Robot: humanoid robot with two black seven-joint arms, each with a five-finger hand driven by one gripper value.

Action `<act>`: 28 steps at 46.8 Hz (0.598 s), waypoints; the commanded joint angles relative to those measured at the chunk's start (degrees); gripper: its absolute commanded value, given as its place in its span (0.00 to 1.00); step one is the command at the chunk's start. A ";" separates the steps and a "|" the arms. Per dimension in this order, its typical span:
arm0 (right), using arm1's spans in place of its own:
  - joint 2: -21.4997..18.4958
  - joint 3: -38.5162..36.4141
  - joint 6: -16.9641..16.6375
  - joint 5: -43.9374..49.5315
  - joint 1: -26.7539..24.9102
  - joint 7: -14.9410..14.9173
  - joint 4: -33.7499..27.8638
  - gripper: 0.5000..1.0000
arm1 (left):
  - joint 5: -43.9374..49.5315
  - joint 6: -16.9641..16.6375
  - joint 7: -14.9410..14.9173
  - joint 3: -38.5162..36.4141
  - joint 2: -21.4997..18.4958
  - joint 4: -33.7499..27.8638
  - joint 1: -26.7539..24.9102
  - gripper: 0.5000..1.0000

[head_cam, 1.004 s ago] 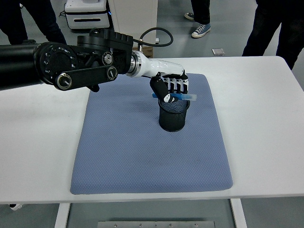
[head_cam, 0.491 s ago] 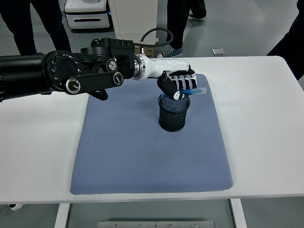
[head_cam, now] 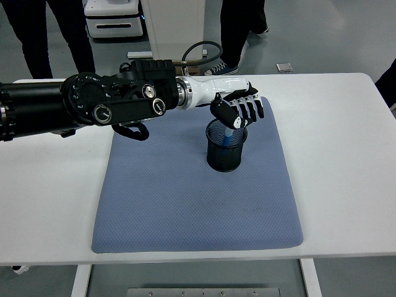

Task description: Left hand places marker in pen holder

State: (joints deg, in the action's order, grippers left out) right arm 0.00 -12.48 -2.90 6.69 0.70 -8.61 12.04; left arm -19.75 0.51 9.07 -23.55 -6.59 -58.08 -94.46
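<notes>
White table (head_cam: 346, 161), rectangular, carrying a blue-grey textured mat (head_cam: 185, 198) laid flat across its middle. Pen holder (head_cam: 226, 146): black mesh cup, upright, standing on the far right part of the mat, mouth open upward. Marker (head_cam: 228, 133): blue barrel, seen inside the mouth of the pen holder, standing steeply with its upper end leaning against the far rim; the lower end is hidden by the mesh wall. Left arm (head_cam: 93, 105): black, jointed, entering from the left edge and reaching across the far side of the mat, with a white forearm section leading to the wrist. Left hand (head_cam: 238, 110): black and white, poised just above and behind the far rim of the pen holder, fingers (head_cam: 250, 109) spread apart and pointing down toward the cup, thumb curled near the marker's top; whether the thumb touches the marker cannot be told, and nothing is clamped between the fingers. Beyond the table: grey floor, a white unit (head_cam: 114, 15) with a black cable (head_cam: 204, 48), and the legs and shoes of persons (head_cam: 62, 31) standing at the far side.
</notes>
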 commanded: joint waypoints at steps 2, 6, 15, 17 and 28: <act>0.00 0.00 0.00 -0.02 0.00 0.00 0.00 1.00 | 0.50 -0.07 -0.01 -0.01 -0.08 -0.02 0.06 0.37; 0.00 0.00 0.00 -0.02 0.00 0.00 0.00 1.00 | 1.91 -0.07 -0.01 0.08 -0.52 -0.02 -0.02 0.59; 0.00 0.00 0.00 -0.02 0.00 0.00 0.00 1.00 | 5.60 -1.12 0.07 1.05 -2.45 1.39 0.06 1.00; 0.00 0.00 0.00 0.07 0.00 0.00 0.00 1.00 | 7.18 -1.83 0.07 1.22 -3.16 1.83 0.41 1.00; 0.00 0.00 0.00 0.07 0.00 0.00 0.00 1.00 | 12.28 -2.36 0.51 11.14 -8.43 6.75 9.72 1.00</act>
State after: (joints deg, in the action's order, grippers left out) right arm 0.00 -12.49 -2.90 6.72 0.70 -8.64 12.04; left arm -7.51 -1.99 9.21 -16.27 -13.82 -52.43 -87.65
